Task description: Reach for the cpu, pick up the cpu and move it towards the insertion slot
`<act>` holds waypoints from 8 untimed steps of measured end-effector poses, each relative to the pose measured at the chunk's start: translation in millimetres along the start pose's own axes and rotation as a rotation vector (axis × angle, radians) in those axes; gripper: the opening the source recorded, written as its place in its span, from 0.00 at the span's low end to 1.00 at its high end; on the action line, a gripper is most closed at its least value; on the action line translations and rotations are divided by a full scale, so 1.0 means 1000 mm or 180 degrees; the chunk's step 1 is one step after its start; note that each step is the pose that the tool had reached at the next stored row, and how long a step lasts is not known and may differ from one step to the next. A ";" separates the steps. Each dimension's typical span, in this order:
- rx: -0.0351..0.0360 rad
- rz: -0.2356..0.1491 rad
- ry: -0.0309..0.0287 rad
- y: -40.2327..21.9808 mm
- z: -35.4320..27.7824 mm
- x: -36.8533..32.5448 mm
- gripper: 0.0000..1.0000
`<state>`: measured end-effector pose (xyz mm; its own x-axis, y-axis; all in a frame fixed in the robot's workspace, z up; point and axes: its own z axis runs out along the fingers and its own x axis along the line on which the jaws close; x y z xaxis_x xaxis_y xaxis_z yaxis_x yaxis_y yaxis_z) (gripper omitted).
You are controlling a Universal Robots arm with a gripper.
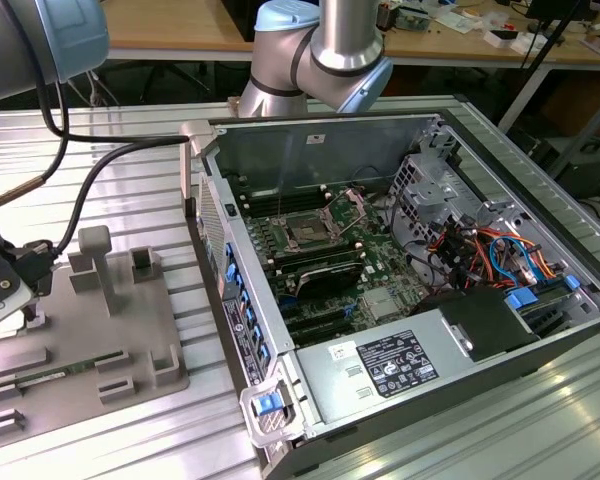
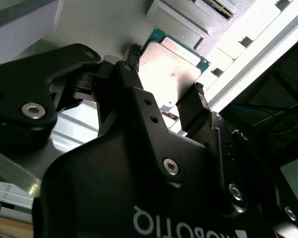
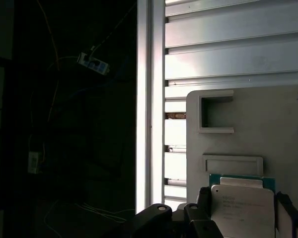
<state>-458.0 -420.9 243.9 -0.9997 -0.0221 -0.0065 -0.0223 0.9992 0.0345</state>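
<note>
Now the end effector (image 3: 244, 199) straddles the cpu (image 3: 242, 213), fingers (image 3: 204, 197) apart at its edges: pale silvery plate, thin green rim.

Gripper (image 2: 166, 73) astride silvery cpu (image 2: 173, 65)

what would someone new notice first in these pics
Probably the open computer case on the exterior view's right, with the insertion slot near its middle. Next, in both wrist views, the silvery cpu sits right at the pincer, against the grey parts tray that lies on the exterior view's left.
</note>
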 end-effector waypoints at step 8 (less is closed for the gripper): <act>0.0000 0.0000 0.0000 0.0001 -0.0024 0.0000 0.55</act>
<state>-458.0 -420.9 246.3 -0.9997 -0.0221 -0.0064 -0.0223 0.9992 0.0345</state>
